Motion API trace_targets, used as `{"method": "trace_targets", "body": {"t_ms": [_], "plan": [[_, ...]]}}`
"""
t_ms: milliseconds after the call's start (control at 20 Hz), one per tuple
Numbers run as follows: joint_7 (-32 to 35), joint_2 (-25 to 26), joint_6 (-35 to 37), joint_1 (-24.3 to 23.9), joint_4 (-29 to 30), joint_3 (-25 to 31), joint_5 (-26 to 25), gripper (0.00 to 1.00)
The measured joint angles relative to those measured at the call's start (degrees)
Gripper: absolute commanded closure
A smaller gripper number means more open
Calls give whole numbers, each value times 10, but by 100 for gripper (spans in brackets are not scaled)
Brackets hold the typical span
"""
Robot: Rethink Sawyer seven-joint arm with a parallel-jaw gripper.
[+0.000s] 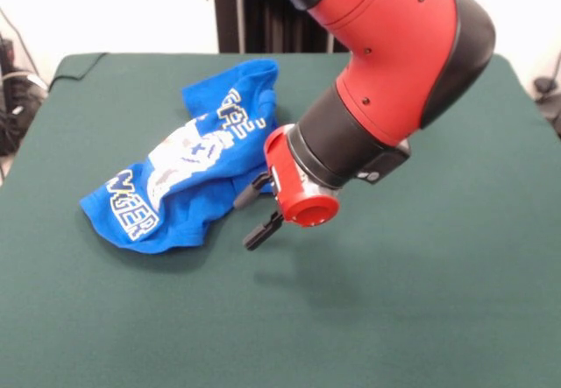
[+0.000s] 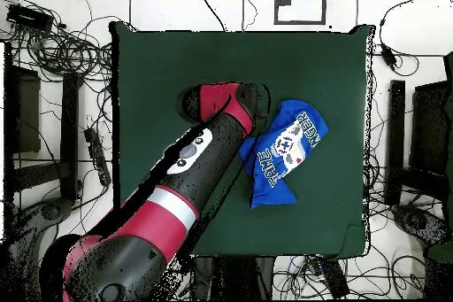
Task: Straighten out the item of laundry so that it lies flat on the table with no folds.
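From the front, the blue shirt (image 1: 188, 165) is seen lying bunched left of centre on the green table (image 1: 421, 300); being soft and light, it is probably best pinched at an edge. The gripper (image 1: 255, 212), fingers (image 1: 262, 231) parted and empty, is being held beside it. From overhead, white lettering is showing across creased folds of the shirt (image 2: 281, 151).

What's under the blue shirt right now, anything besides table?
Only the green table shows around the crumpled T-shirt. Its folds cover whatever lies beneath. The open gripper sits at its edge, holding nothing.
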Motion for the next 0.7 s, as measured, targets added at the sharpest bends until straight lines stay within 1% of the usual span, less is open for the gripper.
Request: {"method": "trace_targets", "body": {"t_ms": [700], "plan": [[0,12,0,0,0,0,0,0]]}}
